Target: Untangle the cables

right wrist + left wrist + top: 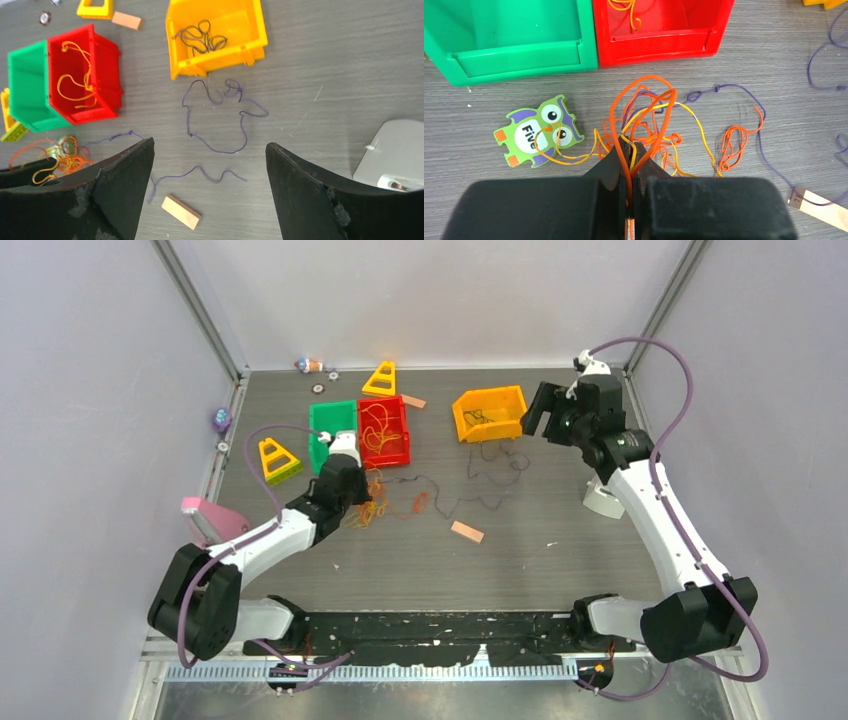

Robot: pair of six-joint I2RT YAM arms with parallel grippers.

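Observation:
A tangle of orange and yellow cables [649,112] lies on the grey table in front of the red bin [654,42]. My left gripper [633,148] is shut on an orange loop and a yellow strand of it; it also shows in the top view [357,492]. A small orange clump [734,145] lies to the right. A thin purple cable [220,107] winds across the table between the bins and the tangle. My right gripper [210,145] is open and empty, high above it, near the yellow bin [490,430].
The red bin [405,435] holds an orange-yellow cable, and the yellow bin [220,57] holds a dark cable. A green bin [330,425], an owl puzzle piece [536,130], wooden blocks [181,212], two yellow triangles [278,460] and a pink object [205,515] lie around.

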